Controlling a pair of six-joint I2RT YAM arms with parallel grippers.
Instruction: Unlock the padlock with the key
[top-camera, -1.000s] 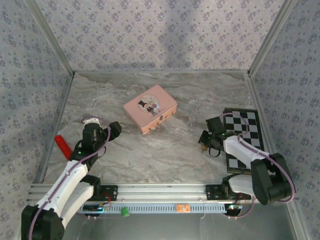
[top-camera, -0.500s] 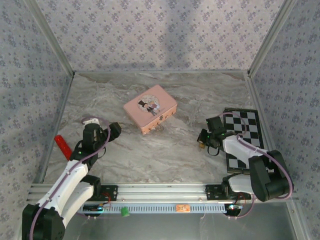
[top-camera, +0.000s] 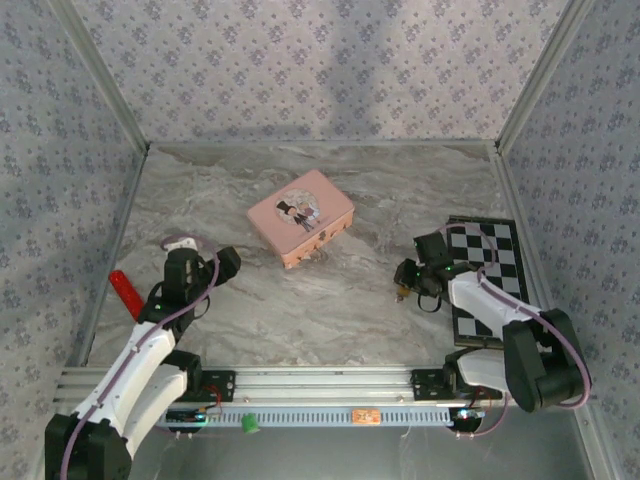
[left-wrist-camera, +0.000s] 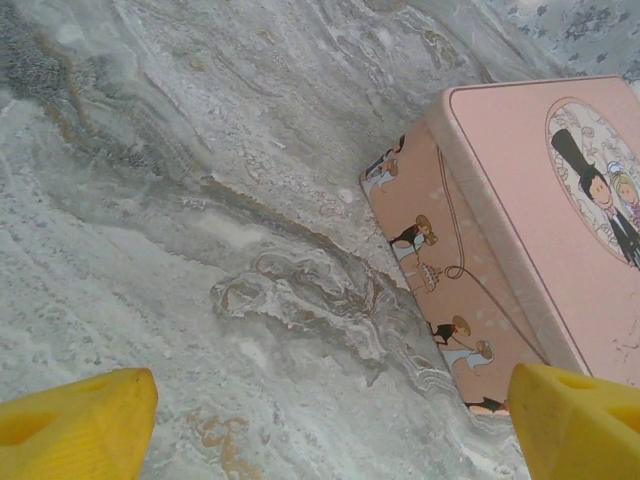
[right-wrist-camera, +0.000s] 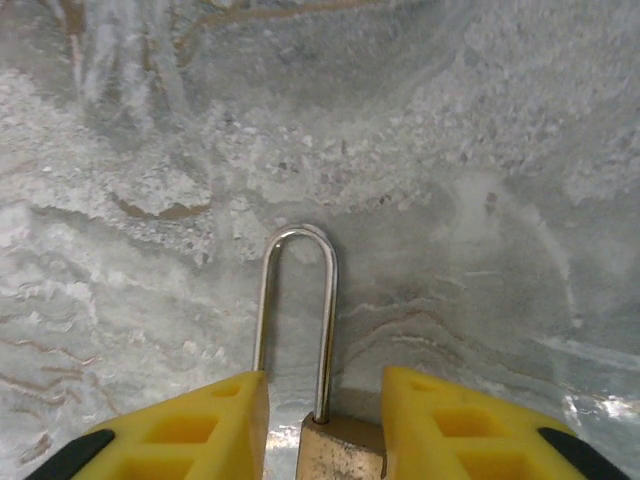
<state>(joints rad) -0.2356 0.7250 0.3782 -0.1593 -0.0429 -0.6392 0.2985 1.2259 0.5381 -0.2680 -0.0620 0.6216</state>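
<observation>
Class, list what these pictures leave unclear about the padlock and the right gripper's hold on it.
1. The padlock, right wrist view: body cut off by the bottom edge, so its keyhole is unseen.
2. The right gripper, same view: fingers flank the body; whether they touch it cannot be told.
3. The padlock, top view: too small, largely hidden under the right gripper.

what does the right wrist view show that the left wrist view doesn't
Right wrist: the padlock, shackle pointing away, lying between the parted fingers of the right claw. Left wrist: the pink tin, ahead and to the right of the wide-open left claw. Both: the marble table and yellow fingertips at the bottom edge.
</observation>
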